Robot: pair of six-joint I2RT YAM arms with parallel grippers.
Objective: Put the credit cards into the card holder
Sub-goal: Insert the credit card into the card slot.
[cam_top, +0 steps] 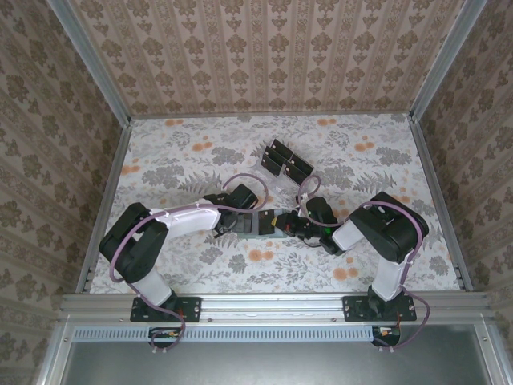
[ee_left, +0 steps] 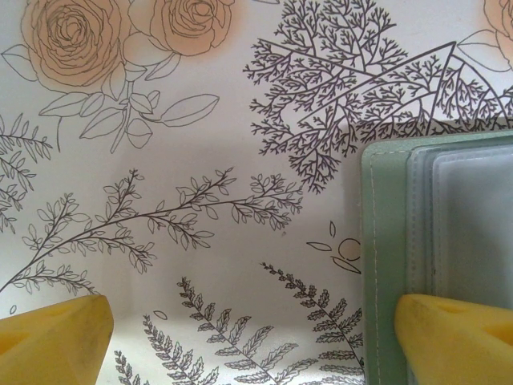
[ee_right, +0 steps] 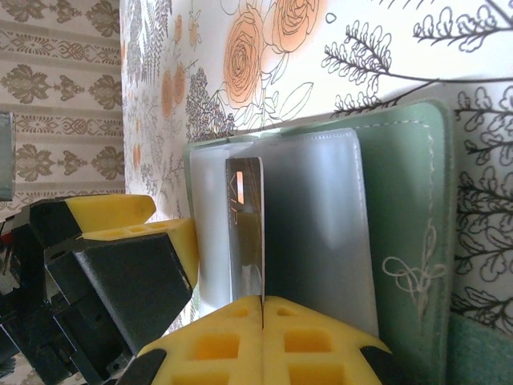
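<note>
Currently the insertion step is in hand: the right gripper (ee_right: 263, 309) has its jaws closed on 1 black credit card (ee_right: 245, 216), held edge-on against a clear sleeve (ee_right: 317, 233) of the opened card holder (ee_right: 405, 216), though how deep it sits I cannot tell. The left gripper (ee_left: 256, 341) stands wide open, holding nothing, 1 fingertip (ee_left: 453, 337) over the holder's edge, seemingly to steady it. Next the card likely needs a straight push into the sleeve, then release; more credit cards (cam_top: 286, 160) lie farther back on the table (cam_top: 176, 160)
</note>
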